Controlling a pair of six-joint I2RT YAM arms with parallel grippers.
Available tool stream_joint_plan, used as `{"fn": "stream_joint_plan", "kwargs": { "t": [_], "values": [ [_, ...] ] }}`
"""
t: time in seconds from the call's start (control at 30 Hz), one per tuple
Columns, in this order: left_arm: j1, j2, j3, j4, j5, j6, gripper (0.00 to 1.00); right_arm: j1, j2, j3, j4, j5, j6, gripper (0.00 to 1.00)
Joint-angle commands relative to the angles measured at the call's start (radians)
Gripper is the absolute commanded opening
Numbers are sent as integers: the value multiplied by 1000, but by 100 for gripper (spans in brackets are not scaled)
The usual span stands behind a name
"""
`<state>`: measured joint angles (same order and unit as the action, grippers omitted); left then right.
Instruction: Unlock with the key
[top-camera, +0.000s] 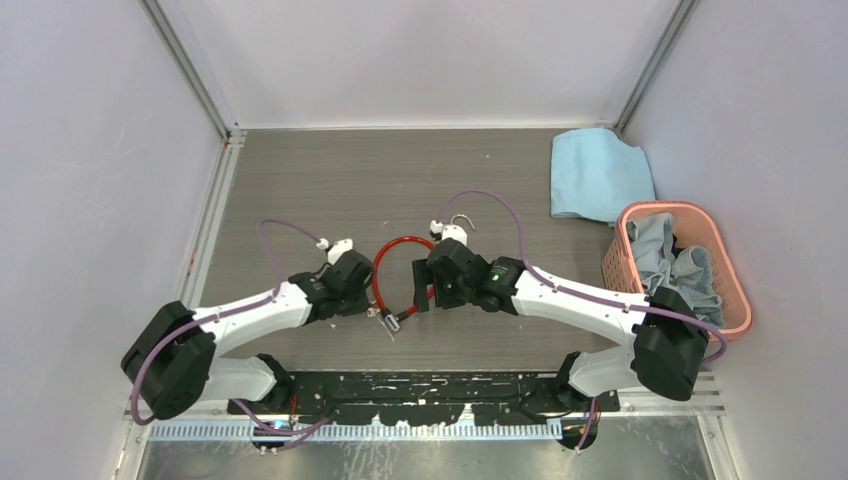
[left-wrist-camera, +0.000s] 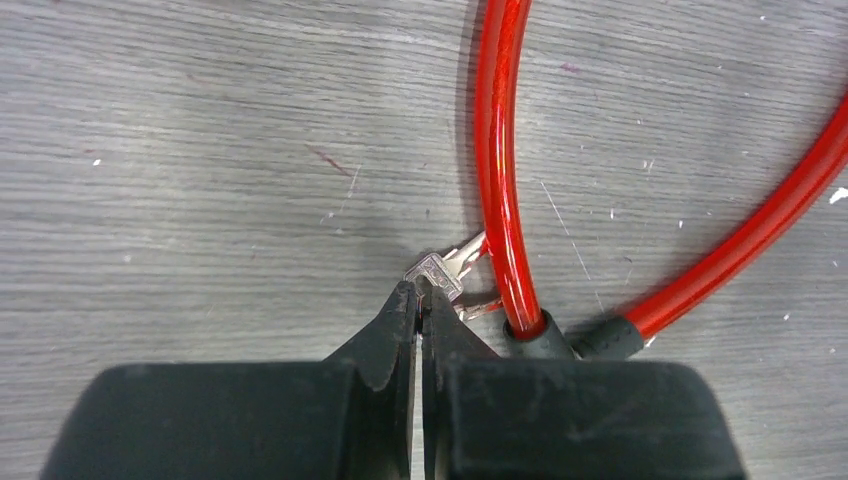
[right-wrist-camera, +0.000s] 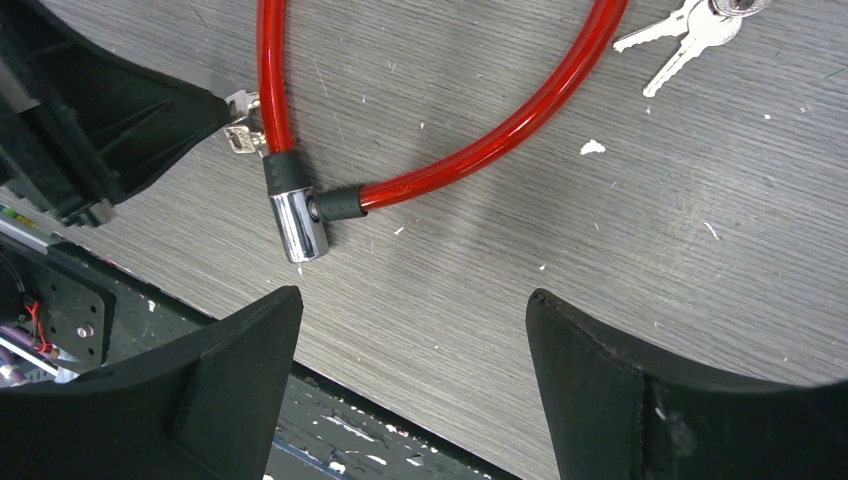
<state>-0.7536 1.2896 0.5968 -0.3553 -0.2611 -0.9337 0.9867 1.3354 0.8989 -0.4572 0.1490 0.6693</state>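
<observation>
The key (left-wrist-camera: 437, 272) is a tiny silvery bunch lying on the table against the red cable lock (left-wrist-camera: 497, 160), close to its black collars. My left gripper (left-wrist-camera: 420, 292) is shut on the key's head, with its tips low at the table. The right wrist view shows the key (right-wrist-camera: 240, 120) at the left gripper's fingertips (right-wrist-camera: 205, 105), and the lock's shiny metal end (right-wrist-camera: 298, 228) just below. My right gripper (right-wrist-camera: 415, 330) is open and empty, hovering above the cable loop's right side beside that metal end. In the top view the cable loop (top-camera: 385, 255) lies between the left gripper (top-camera: 372, 305) and the right gripper (top-camera: 418, 290).
A second pair of silvery keys (right-wrist-camera: 690, 35) lies on the table beyond the cable loop. A blue cloth (top-camera: 597, 172) lies at the back right. A pink basket (top-camera: 735, 300) of grey cloths stands at the right. The black base rail (top-camera: 430, 385) runs along the near edge.
</observation>
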Motion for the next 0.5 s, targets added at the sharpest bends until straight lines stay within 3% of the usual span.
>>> {"fn": "stream_joint_plan", "kwargs": {
  "t": [0.0, 0.27, 0.47],
  "values": [
    [-5, -96, -7, -35, -19, 23, 0, 6, -20, 23, 18, 18, 14, 87],
    [-6, -181, -31, -93, 13, 71, 0, 8, -6, 35, 23, 6, 15, 88],
    [-5, -278, -63, -50, 64, 114, 0, 10, 14, 38, 85, -56, 13, 87]
  ]
}}
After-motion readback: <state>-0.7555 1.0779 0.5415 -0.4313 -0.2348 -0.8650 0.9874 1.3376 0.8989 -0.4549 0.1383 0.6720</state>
